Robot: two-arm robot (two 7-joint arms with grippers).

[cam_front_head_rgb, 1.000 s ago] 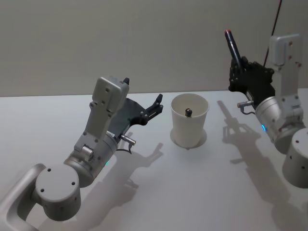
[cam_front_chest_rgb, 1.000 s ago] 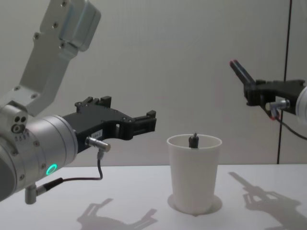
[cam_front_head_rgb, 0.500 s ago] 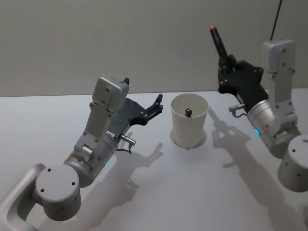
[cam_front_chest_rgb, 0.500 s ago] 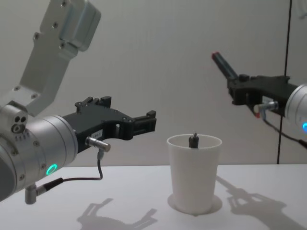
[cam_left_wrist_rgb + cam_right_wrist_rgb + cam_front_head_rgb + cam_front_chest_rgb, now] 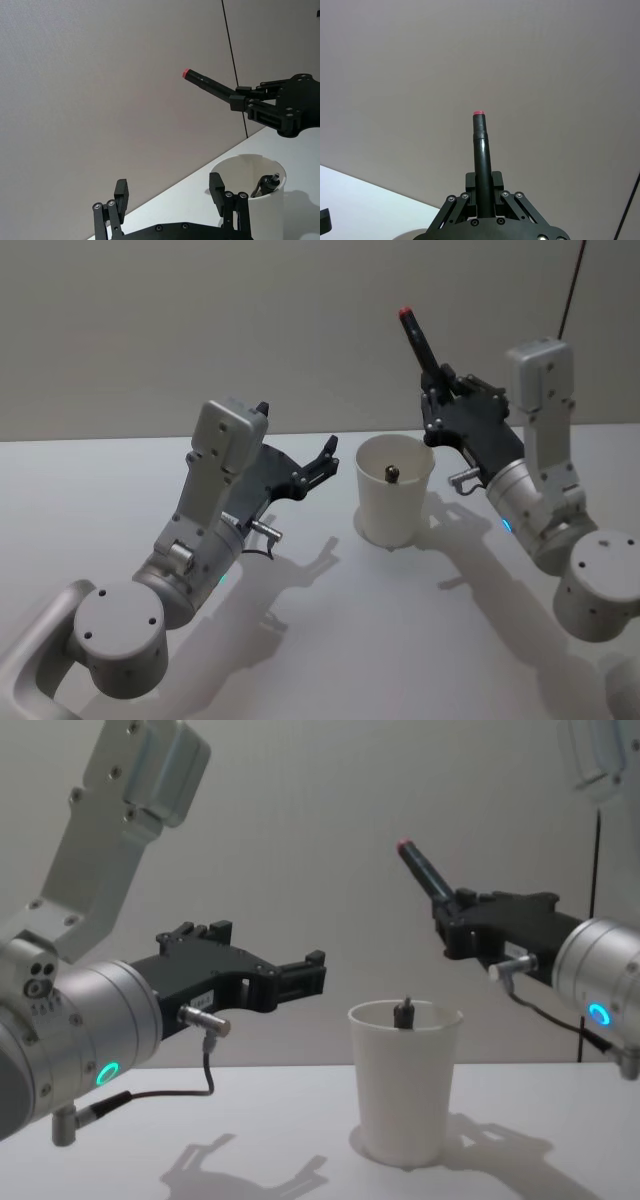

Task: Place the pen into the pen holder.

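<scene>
Chest view: your left tool (image 5: 300,978) hangs spread and idle left of the plain white tapered paper cup (image 5: 404,1082) on the worktop (image 5: 250,1130). Right tool (image 5: 452,925) pinches the black red-capped pen (image 5: 424,870) above the rim, tilted; release now and it could miss. Pen's lower end is hidden.

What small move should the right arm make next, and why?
Probably carry on leftward until over the pen holder: the right gripper holds the pen tilted, above and just right of the rim.
</scene>
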